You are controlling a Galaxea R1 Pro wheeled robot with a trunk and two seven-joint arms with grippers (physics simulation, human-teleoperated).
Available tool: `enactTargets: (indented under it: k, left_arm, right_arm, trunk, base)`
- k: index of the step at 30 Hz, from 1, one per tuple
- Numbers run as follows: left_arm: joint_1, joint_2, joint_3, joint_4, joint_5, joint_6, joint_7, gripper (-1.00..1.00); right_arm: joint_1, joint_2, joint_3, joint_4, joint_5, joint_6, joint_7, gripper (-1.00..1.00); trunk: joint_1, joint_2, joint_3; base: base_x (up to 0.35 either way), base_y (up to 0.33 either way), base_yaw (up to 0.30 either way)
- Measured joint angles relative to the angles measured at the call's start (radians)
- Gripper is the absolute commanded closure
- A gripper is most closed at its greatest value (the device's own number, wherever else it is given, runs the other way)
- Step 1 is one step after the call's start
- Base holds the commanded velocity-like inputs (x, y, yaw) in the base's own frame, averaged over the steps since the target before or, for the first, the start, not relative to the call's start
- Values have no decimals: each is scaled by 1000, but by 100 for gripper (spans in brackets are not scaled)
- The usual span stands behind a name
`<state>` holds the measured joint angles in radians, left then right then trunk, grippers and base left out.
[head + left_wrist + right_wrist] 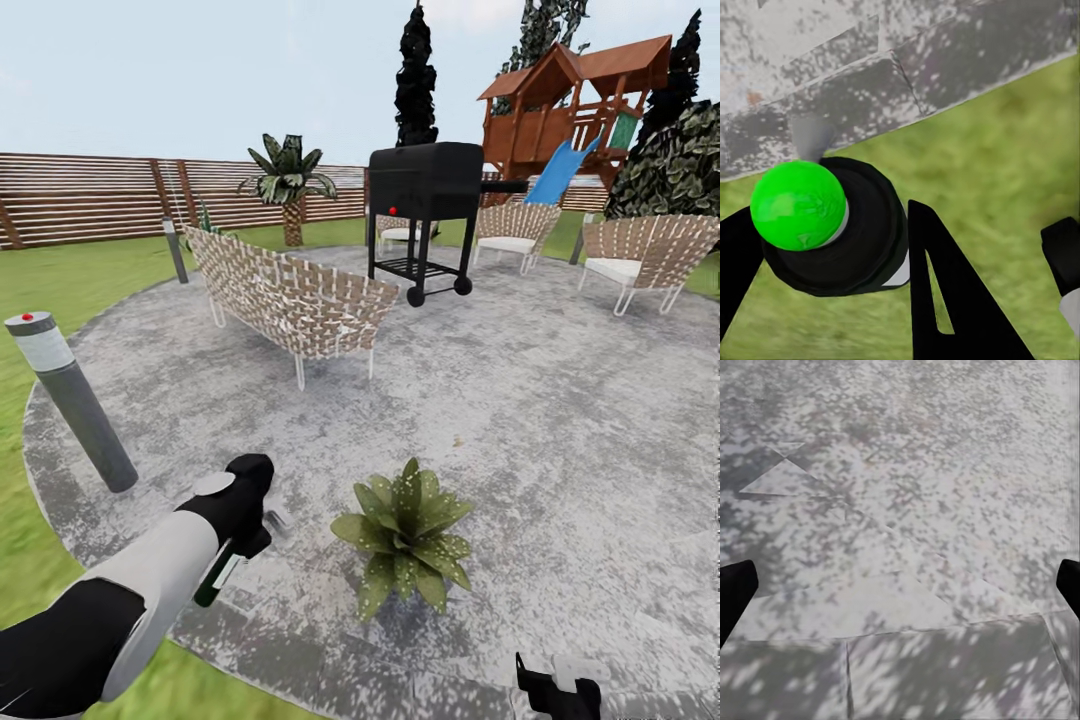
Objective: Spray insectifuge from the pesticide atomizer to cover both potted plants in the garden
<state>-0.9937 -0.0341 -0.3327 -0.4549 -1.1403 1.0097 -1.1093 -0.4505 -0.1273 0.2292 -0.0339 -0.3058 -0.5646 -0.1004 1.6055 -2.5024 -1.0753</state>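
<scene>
the round stone patio (560,420) fills the ground ahead, with a woven bench (290,295), a black grill (425,185) and a grey bollard lamp (70,400) on it, and one potted plant (405,535) stands low on the stone just to the right of the left gripper (250,525). that gripper is clamped around the pesticide atomizer (832,225), whose long axis runs roughly down and toward the robot, its green top seen end-on between the fingers (952,300). the left arm is plainly nearer the plant, so the nozzle likely needs turning rightward toward the leaves, while the right gripper (900,585) hangs spread wide and empty over bare paving.
</scene>
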Motion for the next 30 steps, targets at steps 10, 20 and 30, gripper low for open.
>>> enactTargets:
  k: [10,20,30]
  left_arm:
    - [241,2,143,-270,22,-16,56,100]
    - [304,-11,204,-325,150,-37,195,100]
    - [331,-13,205,-325,175,-84,265,100]
  right_arm:
    - [8,-48,-1,2,-2,-1,0,-100]
    - [16,-52,-1,0,-2,-2,-1,-100]
    - [16,-51,-2,0,-2,-1,-2,-100]
  trunk:
    - [0,0,0]
    - [0,0,0]
    - [0,0,0]
  base:
    - [1,0,-6]
    - [63,0,0]
    - [22,0,-91]
